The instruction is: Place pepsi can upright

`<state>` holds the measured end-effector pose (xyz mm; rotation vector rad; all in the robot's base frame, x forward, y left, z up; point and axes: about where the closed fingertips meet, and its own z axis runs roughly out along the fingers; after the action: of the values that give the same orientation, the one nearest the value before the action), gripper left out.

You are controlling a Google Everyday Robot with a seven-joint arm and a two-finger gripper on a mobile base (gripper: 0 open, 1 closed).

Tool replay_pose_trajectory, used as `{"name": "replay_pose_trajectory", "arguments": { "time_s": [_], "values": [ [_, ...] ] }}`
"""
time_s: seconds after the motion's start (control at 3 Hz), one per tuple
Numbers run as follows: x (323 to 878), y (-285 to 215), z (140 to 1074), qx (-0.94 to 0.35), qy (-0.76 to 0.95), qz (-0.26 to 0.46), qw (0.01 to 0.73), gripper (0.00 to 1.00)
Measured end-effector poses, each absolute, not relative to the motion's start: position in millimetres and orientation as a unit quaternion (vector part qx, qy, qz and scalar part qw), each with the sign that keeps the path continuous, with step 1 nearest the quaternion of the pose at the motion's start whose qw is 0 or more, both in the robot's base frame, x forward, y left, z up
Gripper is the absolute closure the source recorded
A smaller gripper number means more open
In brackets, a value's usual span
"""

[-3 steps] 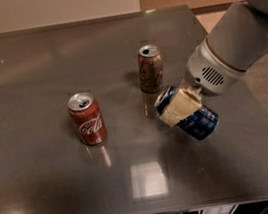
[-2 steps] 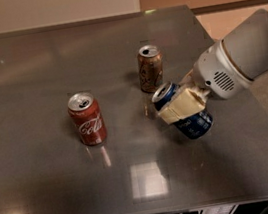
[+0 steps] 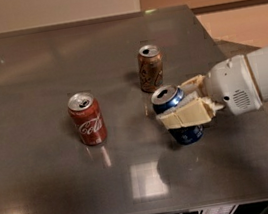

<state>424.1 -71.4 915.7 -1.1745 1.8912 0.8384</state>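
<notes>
Dim overhead light left square glare on the table [image 3: 46,193]; the gripper [image 3: 175,103], clasping the pepsi can [image 3: 186,134] at right, cast a soft shadow.

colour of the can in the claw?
Dark blue, silver top; camera view. The claw holds the pepsi can near the brown can.

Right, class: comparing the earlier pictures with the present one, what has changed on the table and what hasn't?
The gripper, shut on the pepsi can throughout, has turned it from a clear tilt to nearly upright, its arm now reaching in level from the right. Nothing was let go. The red Coca-Cola can and the brown can stayed put.
</notes>
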Motion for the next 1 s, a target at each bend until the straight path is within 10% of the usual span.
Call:
{"name": "replay_pose_trajectory", "arguments": {
  "time_s": [1.0],
  "values": [
    [402.6, -78.0, 902.8, -0.468, 0.647, 0.394, 0.456, 1.0]
  ]
}}
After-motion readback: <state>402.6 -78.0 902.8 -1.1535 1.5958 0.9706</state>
